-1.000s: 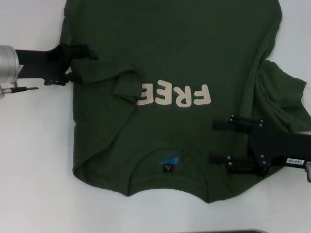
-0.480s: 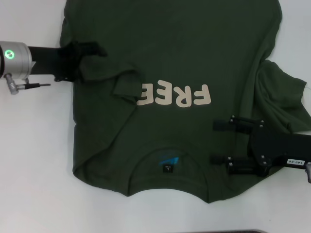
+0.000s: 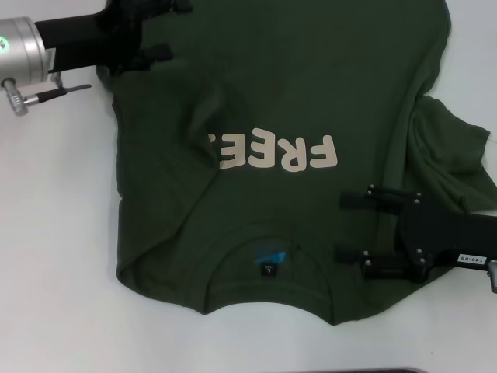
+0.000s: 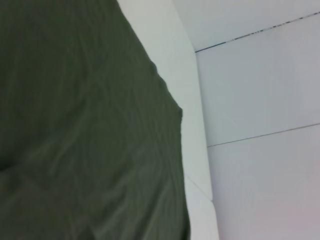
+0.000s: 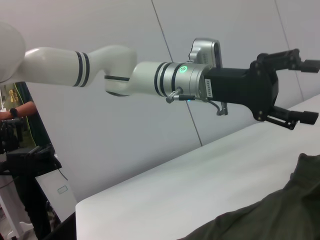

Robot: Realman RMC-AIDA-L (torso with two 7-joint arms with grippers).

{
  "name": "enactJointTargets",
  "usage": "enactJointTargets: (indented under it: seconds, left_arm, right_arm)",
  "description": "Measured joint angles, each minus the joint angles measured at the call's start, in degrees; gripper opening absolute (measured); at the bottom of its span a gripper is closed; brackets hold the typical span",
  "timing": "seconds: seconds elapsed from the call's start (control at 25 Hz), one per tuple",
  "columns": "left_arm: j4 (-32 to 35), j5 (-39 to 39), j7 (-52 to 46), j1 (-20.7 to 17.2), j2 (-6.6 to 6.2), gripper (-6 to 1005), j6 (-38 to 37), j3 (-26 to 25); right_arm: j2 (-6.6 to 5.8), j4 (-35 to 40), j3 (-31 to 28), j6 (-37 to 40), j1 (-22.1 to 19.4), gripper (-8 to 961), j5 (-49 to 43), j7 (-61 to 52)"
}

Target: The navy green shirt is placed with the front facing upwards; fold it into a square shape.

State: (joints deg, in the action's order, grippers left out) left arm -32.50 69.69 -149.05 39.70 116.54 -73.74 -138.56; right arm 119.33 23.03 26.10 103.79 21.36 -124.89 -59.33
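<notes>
The shirt (image 3: pixel 272 155) is spread front-up on the white surface (image 3: pixel 54 256), with the cream lettering (image 3: pixel 277 152) across its middle and the blue neck label (image 3: pixel 269 259) at its near edge. A fold of cloth partly covers the lettering on the left side. The sleeve beyond the shirt's right edge lies bunched.

The left gripper (image 3: pixel 175 29) is raised at the shirt's far left corner, jaws spread and nothing held, as the right wrist view confirms (image 5: pixel 307 91). The right gripper (image 3: pixel 342 227) is held over the shirt's near right part, beside the collar, jaws spread and empty.

The step in hand is judged to be the left side fold. The next move calls for a fresh grasp on the left edge.
</notes>
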Motion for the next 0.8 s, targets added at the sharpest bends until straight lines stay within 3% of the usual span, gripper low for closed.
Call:
enactJointTargets:
  seconds: [0.52,0.68,0.8]
  left_arm:
    - [0.22,-0.4,0.74,-2.66,-2.95,903,-4.69,0.74]
    - [-0.22,-1.67,9.69,-2.74,-5.02,903,-12.21,3.06]
    - [-0.92,-2.29,19.33,-3.08,-5.42,904,-19.09,3.42]
  right_arm:
    - [0.02,0.0,0.43,-0.44,0.45,884,0.03,0.0]
    - [-0.04,0.03,0.33,0.35,0.55,884,0.08,-1.26]
    - [-0.24,0.99,0.35,0.9,1.45,884,0.14,-7.55]
